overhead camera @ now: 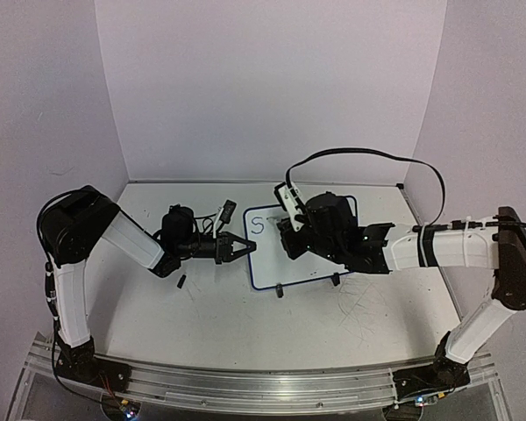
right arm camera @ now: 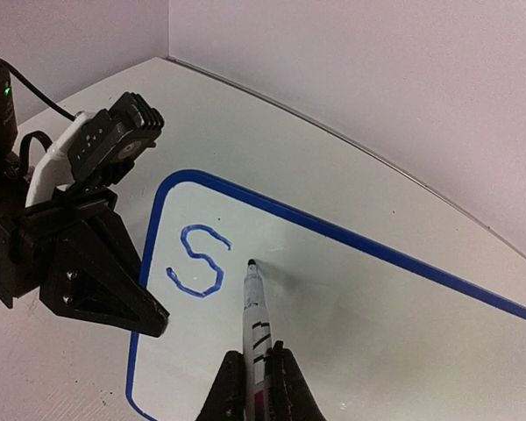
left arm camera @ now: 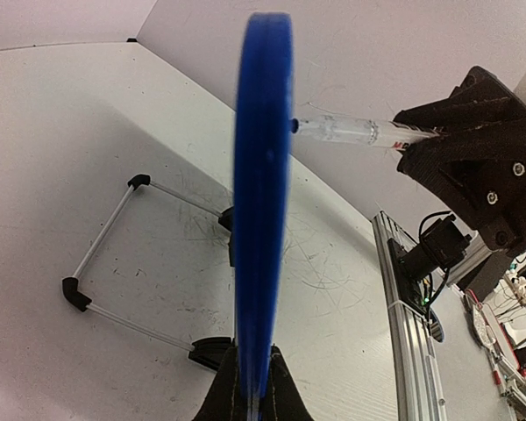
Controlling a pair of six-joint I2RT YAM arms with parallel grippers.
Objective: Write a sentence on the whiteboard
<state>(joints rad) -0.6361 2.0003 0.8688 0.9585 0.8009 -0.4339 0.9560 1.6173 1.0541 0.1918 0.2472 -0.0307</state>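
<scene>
Whiteboard (right arm camera: 377, 316) bears a blue S (right arm camera: 197, 261); right pincer (right arm camera: 256, 367) holds marker (right arm camera: 252, 298) against it.

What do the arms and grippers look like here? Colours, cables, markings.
Left arm and right arm: white tubular links between bulky black joints. Left gripper and right gripper: matte black, wedge-shaped fingers with small screws. A black cable loops from the white camera on the right wrist. Dark band around the right forearm. No sleeves.
</scene>
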